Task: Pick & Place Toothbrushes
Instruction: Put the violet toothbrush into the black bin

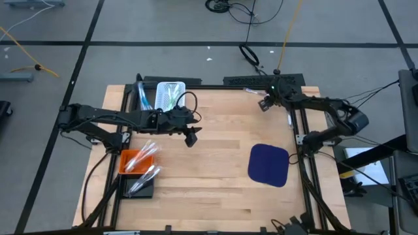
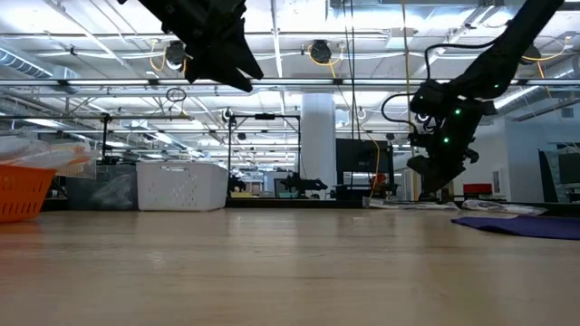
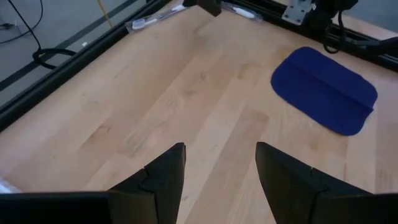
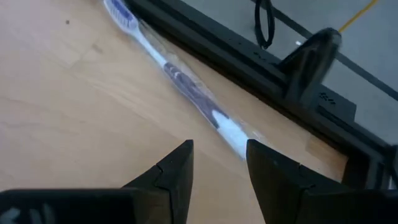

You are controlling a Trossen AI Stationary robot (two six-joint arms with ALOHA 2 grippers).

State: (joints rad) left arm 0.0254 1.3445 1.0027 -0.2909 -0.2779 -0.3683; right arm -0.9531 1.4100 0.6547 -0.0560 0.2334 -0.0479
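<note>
Along the black frame rail (image 4: 249,59) lies a wrapped toothbrush (image 4: 180,78), lengthwise.

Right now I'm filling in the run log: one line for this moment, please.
left gripper: open, empty, above table centre | right gripper: open, above wrapped toothbrush at far edge | white basket, orange basket: hold toothbrushes
</note>
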